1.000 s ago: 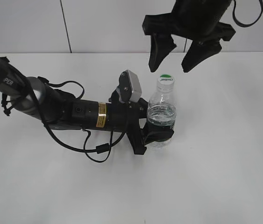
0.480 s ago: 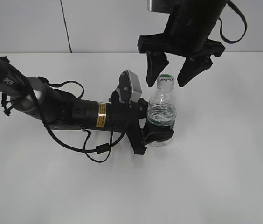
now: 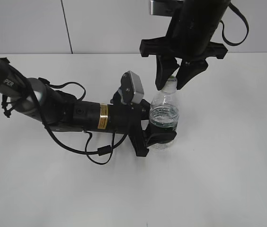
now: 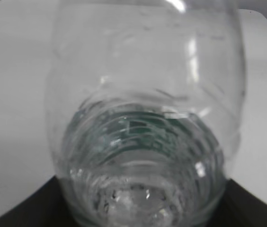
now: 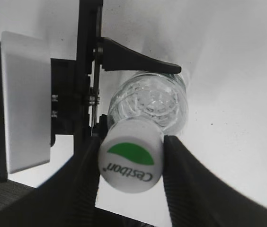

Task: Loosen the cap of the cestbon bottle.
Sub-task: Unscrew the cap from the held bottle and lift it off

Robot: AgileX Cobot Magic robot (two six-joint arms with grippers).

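Note:
The cestbon bottle point(image 3: 164, 118) stands upright on the white table, clear with a dark green label low on its body. My left gripper point(image 3: 158, 137) is shut on its lower body; the left wrist view shows the bottle point(image 4: 143, 127) filling the frame between the jaws. The white cap point(image 5: 130, 159) with a green patch and "Cestbon" lettering sits on the bottle's neck. My right gripper point(image 5: 131, 163) comes down from above and its two fingers press on both sides of the cap. In the exterior view the cap point(image 3: 172, 83) is mostly hidden between the right fingers point(image 3: 172, 81).
The left arm point(image 3: 76, 113) lies across the table from the left, with a looping black cable point(image 3: 93, 151) in front of it. A white wall rises behind the table. The left wrist camera housing point(image 5: 22, 99) shows beside the bottle.
My right gripper has come down from above the bottle and closed its fingers onto the cap. The left gripper and the bottle have not moved.

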